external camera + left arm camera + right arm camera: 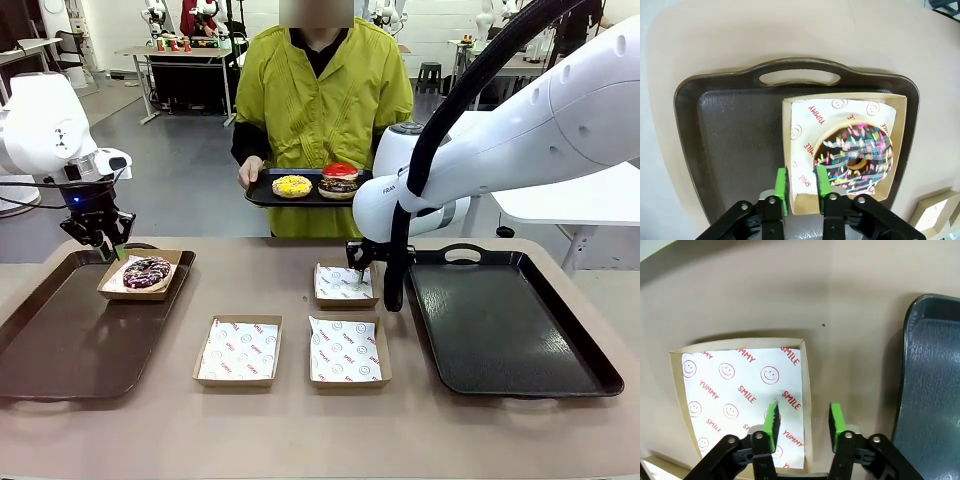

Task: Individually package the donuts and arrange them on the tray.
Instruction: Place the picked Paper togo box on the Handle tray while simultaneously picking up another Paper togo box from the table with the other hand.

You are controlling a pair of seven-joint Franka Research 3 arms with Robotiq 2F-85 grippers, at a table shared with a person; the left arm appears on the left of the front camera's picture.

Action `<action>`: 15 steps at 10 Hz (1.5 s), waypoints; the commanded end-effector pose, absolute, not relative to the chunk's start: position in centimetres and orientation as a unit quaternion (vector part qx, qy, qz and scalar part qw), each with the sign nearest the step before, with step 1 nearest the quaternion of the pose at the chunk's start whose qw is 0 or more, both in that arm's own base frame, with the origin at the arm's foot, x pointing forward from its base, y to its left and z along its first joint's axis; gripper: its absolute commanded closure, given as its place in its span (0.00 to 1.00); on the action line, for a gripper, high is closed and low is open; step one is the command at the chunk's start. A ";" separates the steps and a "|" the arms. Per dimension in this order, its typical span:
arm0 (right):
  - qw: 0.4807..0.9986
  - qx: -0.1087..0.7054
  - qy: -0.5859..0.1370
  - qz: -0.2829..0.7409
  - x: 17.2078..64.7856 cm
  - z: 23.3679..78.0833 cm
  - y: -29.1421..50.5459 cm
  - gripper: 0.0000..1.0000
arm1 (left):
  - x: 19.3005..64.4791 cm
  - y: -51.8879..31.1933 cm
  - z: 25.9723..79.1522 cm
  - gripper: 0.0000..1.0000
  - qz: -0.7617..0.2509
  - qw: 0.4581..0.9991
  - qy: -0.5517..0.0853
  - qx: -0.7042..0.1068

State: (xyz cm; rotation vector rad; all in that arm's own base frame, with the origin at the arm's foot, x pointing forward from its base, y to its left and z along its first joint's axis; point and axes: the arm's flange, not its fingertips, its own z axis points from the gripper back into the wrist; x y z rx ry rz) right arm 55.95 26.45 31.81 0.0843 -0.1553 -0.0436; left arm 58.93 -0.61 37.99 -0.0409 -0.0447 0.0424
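Note:
A dark donut with coloured sprinkles (147,271) (854,159) lies in a paper-lined cardboard box (112,287) (800,107) on the left brown tray (60,340) (730,140). My left gripper (108,250) (802,187) stands narrowly open, its pads either side of that box's wall. My right gripper (358,270) (804,422) is open astride the side wall of an empty lined box (345,284) (740,385). The person holds a small black tray (262,190) with a yellow-iced donut (292,185) and a red-glazed donut (340,171) stacked on a chocolate one (338,187).
Two more empty lined boxes (238,350) (345,350) sit at the table's front middle. A large dark tray (500,330) (935,390) lies bare on the right, close beside my right gripper. The person stands at the far edge.

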 end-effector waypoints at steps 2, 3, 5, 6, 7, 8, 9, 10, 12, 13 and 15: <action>0.994 0.025 -0.095 -0.040 56.4 31.5 27.1 0.96 | 59.2 -0.6 37.9 0.00 0.019 0.999 -0.023 -0.017; 0.994 0.025 -0.096 -0.042 56.4 31.6 27.1 1.00 | 59.2 -0.6 37.9 0.10 0.018 0.999 -0.022 -0.017; 0.994 0.024 -0.098 -0.047 56.4 31.6 27.1 1.00 | 59.2 -0.6 38.0 0.00 0.017 0.999 -0.020 -0.022; 0.994 0.024 -0.097 -0.049 56.4 31.5 27.1 1.00 | 59.2 -0.6 38.1 0.00 0.019 0.999 -0.019 -0.025; 0.994 0.023 -0.097 -0.050 56.4 31.6 27.1 1.00 | 59.1 -0.5 38.2 0.00 0.020 0.999 -0.017 -0.029; 0.994 0.022 -0.096 -0.052 56.3 31.6 27.1 1.00 | 59.0 -0.4 38.4 0.02 0.021 0.999 -0.017 -0.035; 0.994 0.021 -0.088 -0.054 56.2 31.9 27.1 1.00 | 58.9 -0.2 38.5 0.00 0.021 0.999 -0.013 -0.048; 0.996 0.030 -0.075 -0.050 55.6 32.9 27.1 1.00 | 58.2 0.3 39.2 0.00 0.018 0.996 -0.006 -0.091; 0.996 0.015 -0.084 -0.034 53.5 36.4 26.5 1.00 | 54.4 3.9 42.7 0.00 -0.003 0.971 0.002 -0.241; 0.995 0.019 -0.086 -0.039 52.9 38.1 25.9 1.00 | 52.0 6.0 44.3 0.00 -0.010 0.953 -0.011 -0.304; 0.995 0.014 -0.089 -0.043 52.4 41.2 24.9 1.00 | 47.5 10.1 46.7 0.00 0.007 0.918 -0.018 -0.395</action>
